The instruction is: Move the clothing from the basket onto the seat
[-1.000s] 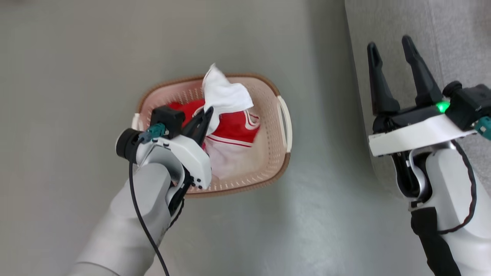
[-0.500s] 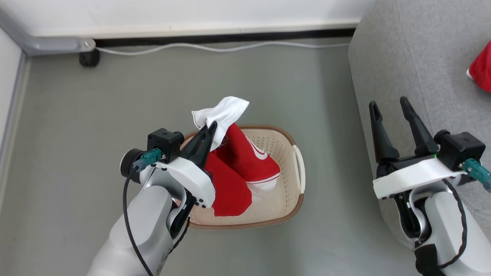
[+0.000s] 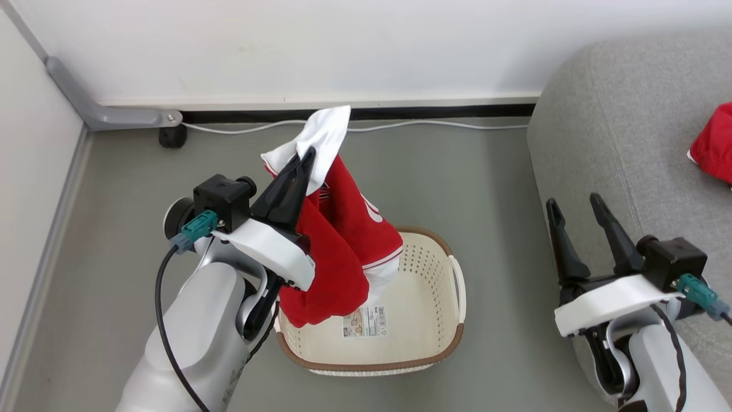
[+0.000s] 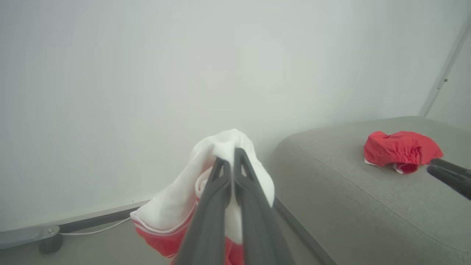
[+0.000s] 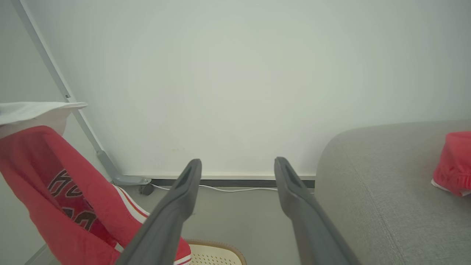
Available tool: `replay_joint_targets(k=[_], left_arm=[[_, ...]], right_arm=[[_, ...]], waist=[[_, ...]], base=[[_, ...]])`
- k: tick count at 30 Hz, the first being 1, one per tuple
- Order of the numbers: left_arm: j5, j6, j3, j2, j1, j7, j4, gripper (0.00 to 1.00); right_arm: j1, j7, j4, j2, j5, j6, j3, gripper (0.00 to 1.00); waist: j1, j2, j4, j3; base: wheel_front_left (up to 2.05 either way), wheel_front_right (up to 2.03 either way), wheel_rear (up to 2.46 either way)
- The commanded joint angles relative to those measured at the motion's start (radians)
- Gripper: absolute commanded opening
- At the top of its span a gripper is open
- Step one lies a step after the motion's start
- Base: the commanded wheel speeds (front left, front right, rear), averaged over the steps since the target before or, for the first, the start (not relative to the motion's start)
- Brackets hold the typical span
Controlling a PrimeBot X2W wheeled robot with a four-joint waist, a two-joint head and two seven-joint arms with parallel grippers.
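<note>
My left pincer (image 3: 305,160) is clamped on the white lining of the red jersey (image 3: 337,257), which hangs above the basket (image 3: 452,343), apparently clear of it. My right pincer (image 3: 572,200) stands wide, empty. I should carry it high rightward, releasing over the sofa (image 3: 606,114) beside the red shorts (image 3: 715,149).

Left hand (image 3: 309,153) clenched, right hand (image 3: 573,200) agape
</note>
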Motion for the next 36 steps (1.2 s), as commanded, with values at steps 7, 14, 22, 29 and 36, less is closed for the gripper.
replay_joint_targets(k=[7,14,22,29,36], left_arm=[[0.012,-0.001,0.018,0.049,-0.023,-0.010,-0.115,0.00],[0.007,-0.001,-0.012,0.077,-0.088,-0.010,-0.180,0.00],[0.003,-0.001,-0.026,0.082,-0.135,0.003,-0.223,0.00],[0.001,0.002,-0.035,0.076,-0.149,0.007,-0.248,0.00],[-0.002,0.003,-0.050,0.065,-0.159,0.006,-0.257,0.00]], right_arm=[[0.034,-0.006,-0.003,0.008,-0.010,0.003,0.016,1.00],[0.046,-0.006,0.005,0.011,-0.012,0.003,0.019,1.00],[0.021,-0.006,0.004,0.007,-0.012,0.003,0.078,1.00],[-0.087,-0.006,0.013,-0.050,0.010,0.003,0.241,1.00],[-0.245,-0.006,0.103,-0.126,0.048,0.003,0.447,1.00]], waist=[[0.0000,0.0000,0.021,-0.042],[0.0000,0.0000,0.025,-0.047],[0.0000,0.0000,0.025,-0.044],[0.0000,0.0000,0.029,-0.030],[0.0000,0.0000,0.043,-0.022]], base=[[0.00,0.00,0.00],[0.00,0.00,0.00],[0.00,0.00,0.00],[0.00,0.00,0.00],[0.00,0.00,0.00]])
